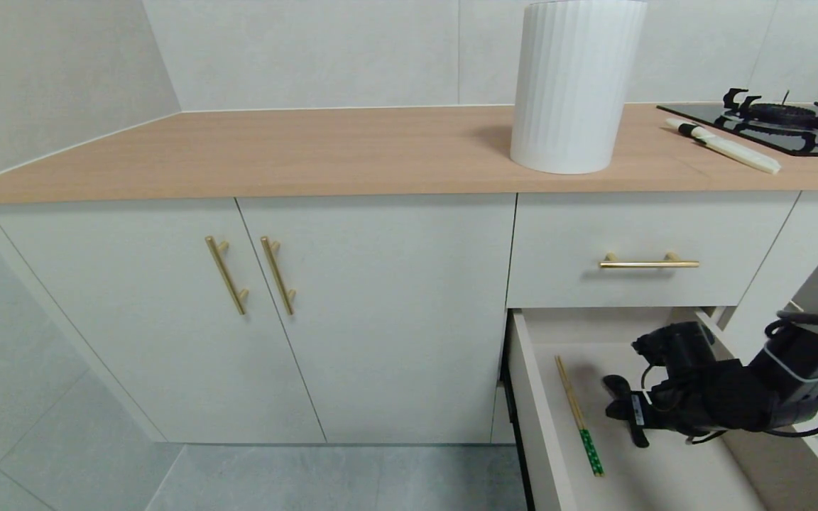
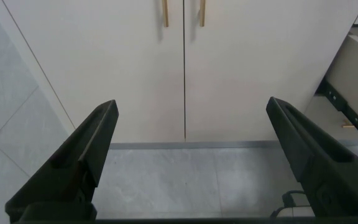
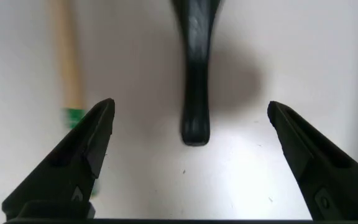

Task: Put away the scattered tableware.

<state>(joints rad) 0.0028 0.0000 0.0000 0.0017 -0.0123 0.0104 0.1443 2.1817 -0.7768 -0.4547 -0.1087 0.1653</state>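
An open drawer (image 1: 533, 397) sits below the counter at the right. On its floor lie a pair of wooden chopsticks (image 1: 578, 424) with green ends and a black spoon (image 1: 616, 387). My right gripper (image 1: 640, 424) hangs open inside the drawer, just above the spoon. In the right wrist view the spoon's handle (image 3: 194, 81) ends between the fingers of that gripper (image 3: 191, 165), untouched, with the chopsticks (image 3: 67, 62) off to one side. A white knife (image 1: 725, 145) lies on the counter by the stove. My left gripper (image 2: 191, 165) is open and empty, low before the cabinet doors (image 2: 185, 56).
A tall white ribbed canister (image 1: 574, 85) stands on the wooden counter (image 1: 274, 152). A black gas stove (image 1: 785, 121) is at the far right. A shut drawer with a gold handle (image 1: 649, 264) is above the open one. Grey tiled floor (image 1: 274, 475) lies before the cabinets.
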